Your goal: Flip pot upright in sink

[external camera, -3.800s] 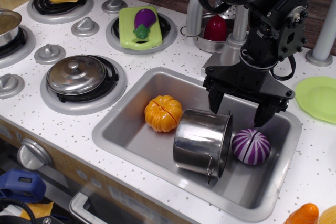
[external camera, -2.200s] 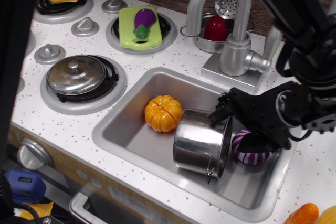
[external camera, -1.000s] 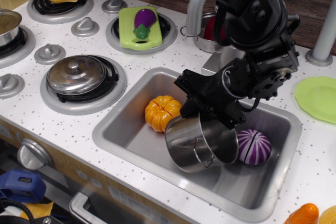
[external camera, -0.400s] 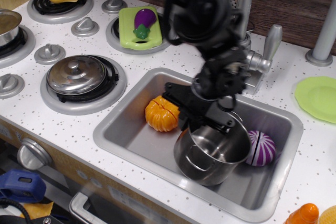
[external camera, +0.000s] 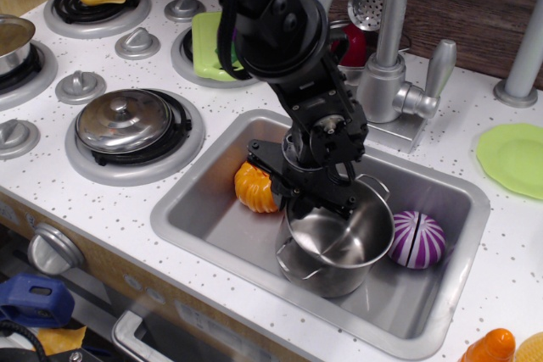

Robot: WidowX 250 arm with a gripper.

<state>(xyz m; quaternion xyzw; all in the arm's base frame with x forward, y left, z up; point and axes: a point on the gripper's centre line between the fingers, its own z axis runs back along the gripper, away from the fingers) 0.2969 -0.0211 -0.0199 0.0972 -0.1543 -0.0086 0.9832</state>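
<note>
The shiny steel pot [external camera: 335,247] stands mouth-up in the grey sink [external camera: 199,201], near its middle front, with a wire loop handle at its left and one at its back right. My black gripper [external camera: 312,201] comes down from above and grips the pot's back-left rim, with one finger inside the pot. The arm hides part of the rim and part of the orange pumpkin [external camera: 252,188].
A purple-and-white onion [external camera: 417,240] lies in the sink right of the pot. The faucet [external camera: 379,48] stands behind the sink. A lidded burner [external camera: 127,125] is at the left, a green plate [external camera: 513,158] at the right, an orange toy carrot at the front right.
The pot has gone from lying on its side to mouth-up, gripped at its rim. The arm swung from the right of the sink to above and left of the pot.
</note>
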